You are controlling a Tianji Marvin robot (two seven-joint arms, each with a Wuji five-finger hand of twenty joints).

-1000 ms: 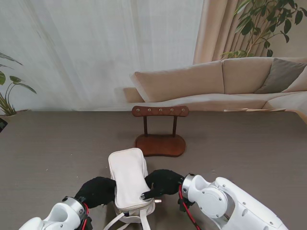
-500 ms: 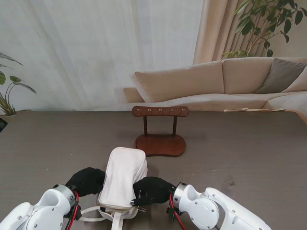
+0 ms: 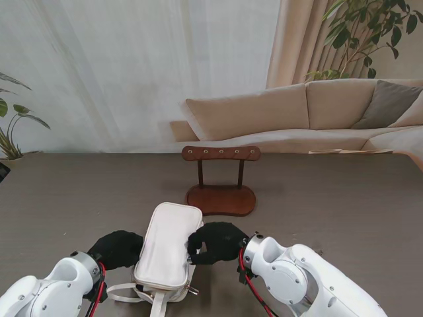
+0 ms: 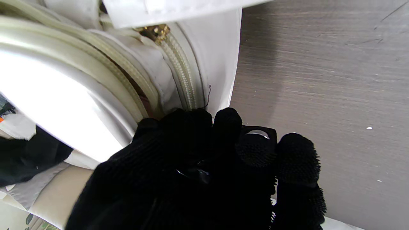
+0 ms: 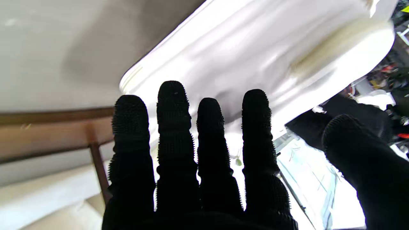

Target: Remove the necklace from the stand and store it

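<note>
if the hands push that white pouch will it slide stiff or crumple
The pouch probably crumples a bit: its side looks soft and creased in the right wrist view. It likely slides easily, lying flat on the smooth table. Its loose strap may trail or snag near the left hand.

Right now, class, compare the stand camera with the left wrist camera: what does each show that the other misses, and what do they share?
Only the stand view shows the wooden necklace stand with no necklace visible on it. Only the left wrist view shows the bag's zipper and its gold pull close up. Both show the bag, the left hand against it, and the table.
</note>
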